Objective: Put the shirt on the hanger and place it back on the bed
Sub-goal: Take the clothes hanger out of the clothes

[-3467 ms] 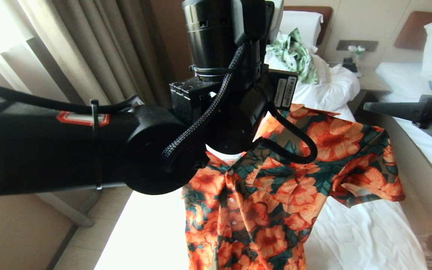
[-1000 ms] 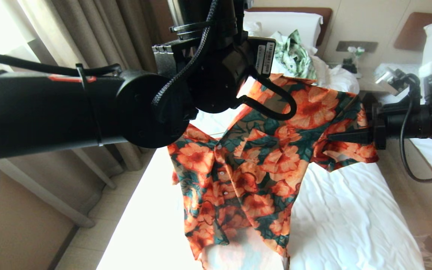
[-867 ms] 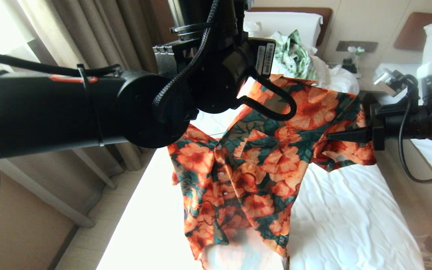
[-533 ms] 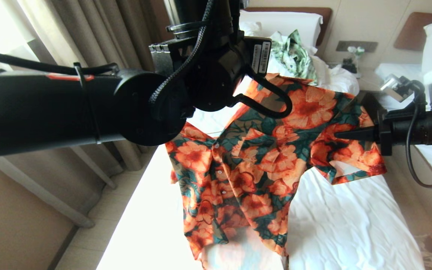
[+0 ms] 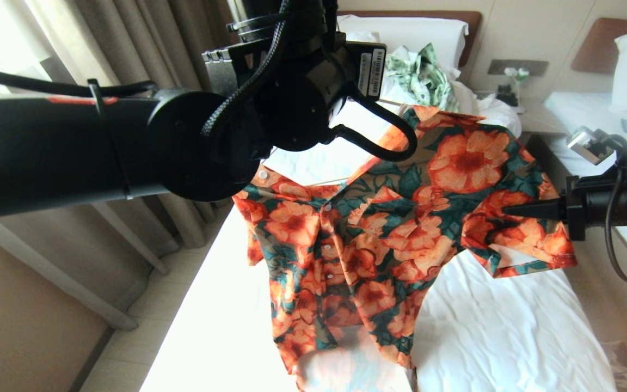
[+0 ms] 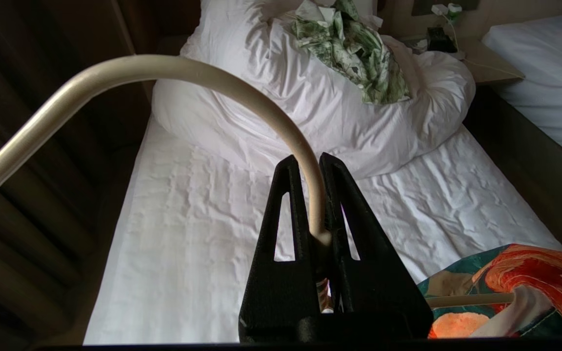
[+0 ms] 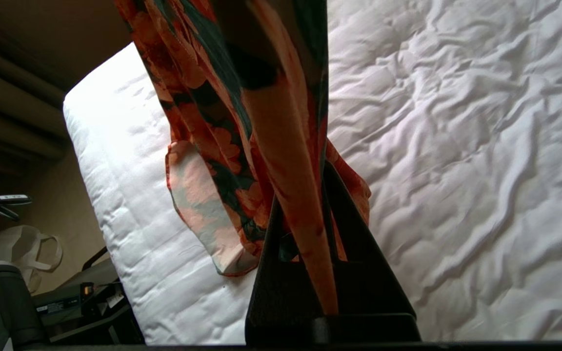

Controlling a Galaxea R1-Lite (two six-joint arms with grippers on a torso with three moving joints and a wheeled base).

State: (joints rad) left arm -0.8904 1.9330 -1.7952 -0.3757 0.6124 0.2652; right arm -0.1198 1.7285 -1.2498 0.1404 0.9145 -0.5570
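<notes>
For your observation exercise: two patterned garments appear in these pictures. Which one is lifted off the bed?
The orange-flowered shirt, pinched at a sleeve by the right gripper. The green leaf-print cloth lies on the white duvet.

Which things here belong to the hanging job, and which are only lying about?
Job: shirt, hanger, bed, left gripper, right gripper.
Lying about: leaf-print cloth, second bed, white bag.

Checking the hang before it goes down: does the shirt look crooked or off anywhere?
Yes. The shirt hangs lopsided: the right gripper pinches one sleeve and holds it out sideways, while the other shoulder droops. The left gripper is clamped on the hanger hook, above the bed.
</notes>
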